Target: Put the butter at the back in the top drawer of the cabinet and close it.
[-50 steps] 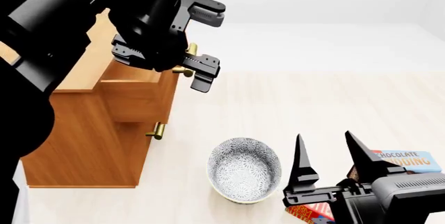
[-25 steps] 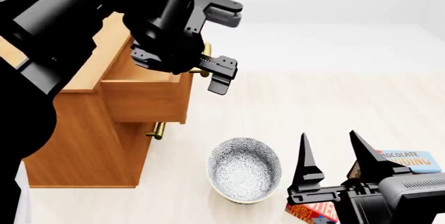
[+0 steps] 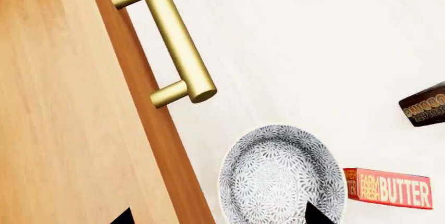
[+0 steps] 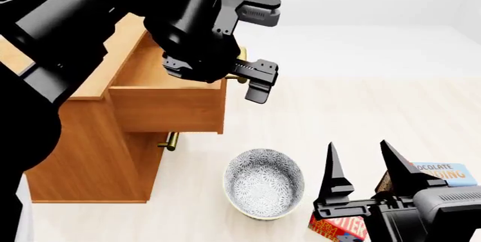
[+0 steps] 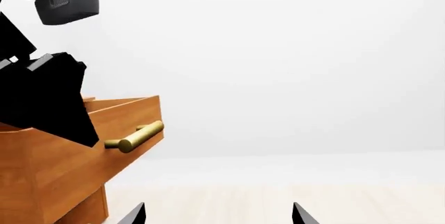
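Left gripper (image 4: 254, 48): upper centre of head view, at the drawer's brass handle (image 4: 239, 68); fingers spread wide, whether they grip the bar cannot be told.
Left arm: reaches in from upper left, over the cabinet (image 4: 90, 157).
Top drawer (image 4: 169, 107): pulled out.
Right gripper (image 4: 364, 177): lower right, fingers pointing up, parted, empty.
Butter (image 4: 334, 228): floor, bottom right, beside the bowl (image 4: 265, 183); partly hidden by right gripper.

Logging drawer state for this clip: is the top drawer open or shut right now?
Open. The top drawer juts out past the cabinet front, its inside exposed, with the left gripper at its handle.
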